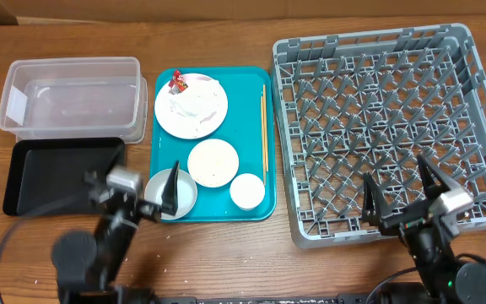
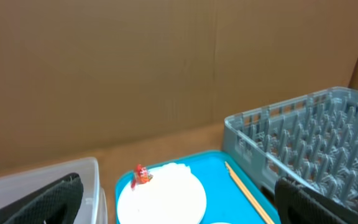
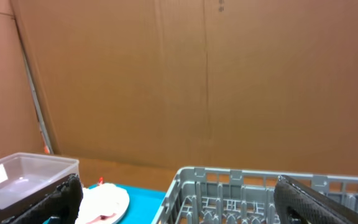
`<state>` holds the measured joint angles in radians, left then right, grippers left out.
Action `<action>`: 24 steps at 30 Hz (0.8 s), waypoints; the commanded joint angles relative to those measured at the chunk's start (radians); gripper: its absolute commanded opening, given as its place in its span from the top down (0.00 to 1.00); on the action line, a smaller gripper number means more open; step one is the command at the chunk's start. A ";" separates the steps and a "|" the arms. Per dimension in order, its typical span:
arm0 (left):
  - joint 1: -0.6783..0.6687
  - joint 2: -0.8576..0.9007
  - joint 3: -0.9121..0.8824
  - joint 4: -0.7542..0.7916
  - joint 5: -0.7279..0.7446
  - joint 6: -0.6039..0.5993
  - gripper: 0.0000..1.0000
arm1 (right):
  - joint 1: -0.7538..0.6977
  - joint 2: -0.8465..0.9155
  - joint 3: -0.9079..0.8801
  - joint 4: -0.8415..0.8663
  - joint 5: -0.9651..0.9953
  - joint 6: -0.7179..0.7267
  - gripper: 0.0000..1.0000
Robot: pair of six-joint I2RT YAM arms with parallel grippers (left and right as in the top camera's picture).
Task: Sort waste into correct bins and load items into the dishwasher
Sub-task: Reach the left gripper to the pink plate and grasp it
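A red wrapper (image 1: 177, 82) lies on the far rim of the big plate (image 1: 191, 105) on the teal tray (image 1: 213, 143). A smaller plate (image 1: 213, 162), a white cup (image 1: 247, 191), a grey bowl (image 1: 175, 192) and chopsticks (image 1: 265, 127) share that tray. The clear tub (image 1: 70, 97) and black tray (image 1: 57, 173) sit to its left, the grey dish rack (image 1: 391, 127) to its right. My left gripper (image 1: 133, 181) hangs open and empty at the tray's near left corner, one finger over the grey bowl. My right gripper (image 1: 399, 190) is open and empty over the rack's near edge.
A brown cardboard wall (image 2: 166, 68) closes off the far side of the table. The left wrist view shows the plate (image 2: 166, 196), wrapper (image 2: 141, 176) and chopsticks (image 2: 247, 193) ahead. The right wrist view looks over the rack's rim (image 3: 241, 186).
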<state>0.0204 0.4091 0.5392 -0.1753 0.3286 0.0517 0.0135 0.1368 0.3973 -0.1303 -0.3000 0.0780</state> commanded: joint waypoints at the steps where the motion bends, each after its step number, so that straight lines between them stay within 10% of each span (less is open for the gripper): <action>1: 0.005 0.233 0.231 -0.110 0.032 0.016 0.00 | -0.002 0.149 0.135 -0.061 -0.002 0.000 0.00; 12: -0.206 1.095 1.124 -0.757 -0.111 0.201 0.00 | -0.002 0.801 0.623 -0.444 -0.085 0.000 0.00; 20: -0.243 1.419 1.165 -0.698 -0.123 0.211 0.00 | -0.002 1.001 0.629 -0.443 -0.245 0.001 0.00; 24: -0.234 1.575 1.165 -0.702 -0.307 -0.036 0.00 | -0.002 1.075 0.629 -0.460 -0.245 0.001 0.00</action>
<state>-0.2218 1.9015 1.6878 -0.8753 0.1661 0.1802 0.0139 1.1900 1.0012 -0.5888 -0.5144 0.0780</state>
